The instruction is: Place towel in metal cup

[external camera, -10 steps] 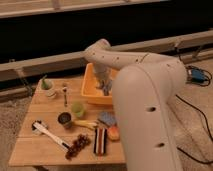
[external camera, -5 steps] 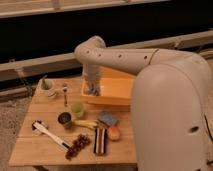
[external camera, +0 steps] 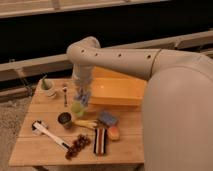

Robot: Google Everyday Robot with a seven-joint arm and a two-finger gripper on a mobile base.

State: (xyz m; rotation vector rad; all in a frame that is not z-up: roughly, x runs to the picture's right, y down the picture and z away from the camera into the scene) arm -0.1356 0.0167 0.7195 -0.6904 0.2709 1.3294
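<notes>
Grey-blue towel [external camera: 84, 97] hangs from the end effector [external camera: 82, 92], which is pinched tight on the cloth just above the light green cup [external camera: 77, 108] near the middle of the wooden tabletop [external camera: 30, 150]. The metal cup [external camera: 64, 118] stands apart from the towel, at seven o'clock from the green cup, with its dark inside showing. A yellow tub [external camera: 120, 96] lies at three o'clock from the towel. A blue sponge block [external camera: 107, 118] sits at three o'clock from the metal cup.

Grey-blue towel [external camera: 83, 98] hangs bunched from the gripper [external camera: 81, 90], near the upright dull metal cup [external camera: 64, 119].
</notes>
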